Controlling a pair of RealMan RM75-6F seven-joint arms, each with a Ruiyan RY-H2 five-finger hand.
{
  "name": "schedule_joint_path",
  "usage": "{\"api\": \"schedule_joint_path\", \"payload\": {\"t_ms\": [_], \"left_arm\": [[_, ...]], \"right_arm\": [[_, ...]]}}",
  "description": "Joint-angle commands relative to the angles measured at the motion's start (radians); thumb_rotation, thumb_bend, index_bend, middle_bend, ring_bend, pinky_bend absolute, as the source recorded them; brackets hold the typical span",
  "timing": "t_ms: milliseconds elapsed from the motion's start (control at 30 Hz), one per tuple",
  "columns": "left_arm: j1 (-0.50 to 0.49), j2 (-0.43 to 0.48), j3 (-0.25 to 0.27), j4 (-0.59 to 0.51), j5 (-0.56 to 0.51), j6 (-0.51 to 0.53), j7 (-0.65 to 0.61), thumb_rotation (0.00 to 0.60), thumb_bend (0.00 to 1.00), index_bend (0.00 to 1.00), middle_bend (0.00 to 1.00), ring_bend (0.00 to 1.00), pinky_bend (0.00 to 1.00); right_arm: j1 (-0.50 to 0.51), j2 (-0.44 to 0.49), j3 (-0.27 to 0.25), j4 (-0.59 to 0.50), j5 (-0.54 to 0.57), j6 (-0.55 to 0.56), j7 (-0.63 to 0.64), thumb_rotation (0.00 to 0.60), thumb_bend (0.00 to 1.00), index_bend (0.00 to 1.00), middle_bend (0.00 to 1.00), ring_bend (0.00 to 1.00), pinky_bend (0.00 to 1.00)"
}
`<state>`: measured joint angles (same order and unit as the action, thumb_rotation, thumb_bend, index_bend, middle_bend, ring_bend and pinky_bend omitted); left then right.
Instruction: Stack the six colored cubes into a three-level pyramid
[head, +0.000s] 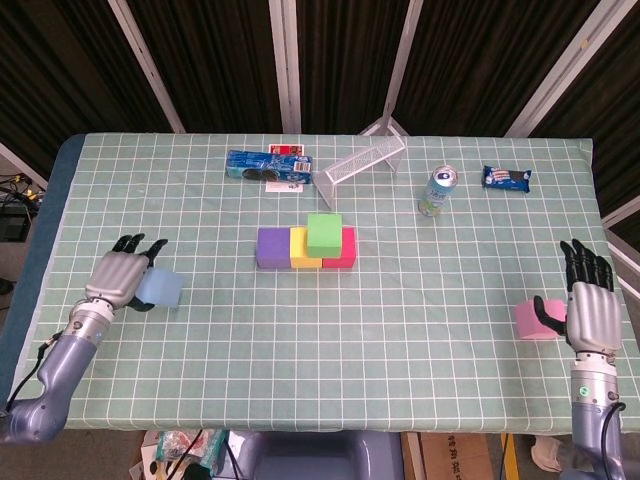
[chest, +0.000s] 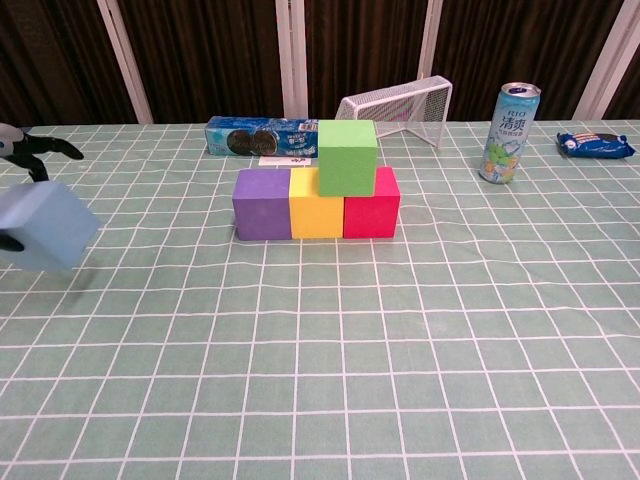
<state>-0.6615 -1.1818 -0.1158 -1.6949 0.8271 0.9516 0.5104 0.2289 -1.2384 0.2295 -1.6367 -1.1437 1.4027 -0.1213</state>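
Purple (head: 273, 248), yellow (head: 303, 252) and red (head: 345, 250) cubes stand in a row at mid-table. A green cube (head: 324, 233) sits on top, over the yellow and red ones (chest: 347, 156). Far to the left my left hand (head: 120, 272) holds a light blue cube (head: 160, 289); in the chest view that cube (chest: 45, 227) hangs tilted above the cloth. At the right edge my right hand (head: 590, 302) is upright with fingers stretched out, its thumb well above a pink cube (head: 533, 320) that rests on the table.
Along the back lie a blue cookie packet (head: 266, 166), a tipped wire basket (head: 362, 160), a drink can (head: 437, 190) and a small snack packet (head: 506, 178). The green checked cloth (head: 400, 330) covers the table.
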Motion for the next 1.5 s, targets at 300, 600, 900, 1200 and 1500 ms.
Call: {"api": "schedule_joint_path", "payload": {"t_ms": [300,600,900,1200,1500], "left_arm": [[-0.200,-0.102,-0.132,-0.014,-0.478,0.131,0.217,0.600,0.24,0.04,0.42,0.02,0.02],[-0.309,-0.190,-0.157,0.084,-0.651,0.152,0.330,0.600,0.24,0.03,0.40,0.02,0.02],[-0.360,-0.261,-0.166,0.181,-0.752,0.134,0.386,0.600,0.24,0.02,0.38,0.02,0.02],[-0.403,-0.317,-0.168,0.264,-0.778,0.104,0.428,0.600,0.23,0.01,0.35,0.02,0.02],[-0.418,-0.354,-0.162,0.314,-0.797,0.086,0.451,0.600,0.21,0.00,0.31,0.02,0.02]], "right_arm": [[-0.003,0.002,0.006,-0.007,-0.001,-0.006,0.006,0.600,0.38,0.00,0.00,0.00,0.00],[-0.007,0.008,0.013,-0.009,0.003,-0.011,0.017,0.600,0.38,0.00,0.00,0.00,0.00],[-0.010,0.012,0.018,-0.009,0.009,-0.019,0.027,0.600,0.38,0.00,0.00,0.00,0.00],[-0.010,0.009,0.018,-0.007,0.008,-0.022,0.027,0.600,0.38,0.00,0.00,0.00,0.00],[-0.011,0.007,0.018,-0.005,0.007,-0.023,0.024,0.600,0.38,0.00,0.00,0.00,0.00]]}}
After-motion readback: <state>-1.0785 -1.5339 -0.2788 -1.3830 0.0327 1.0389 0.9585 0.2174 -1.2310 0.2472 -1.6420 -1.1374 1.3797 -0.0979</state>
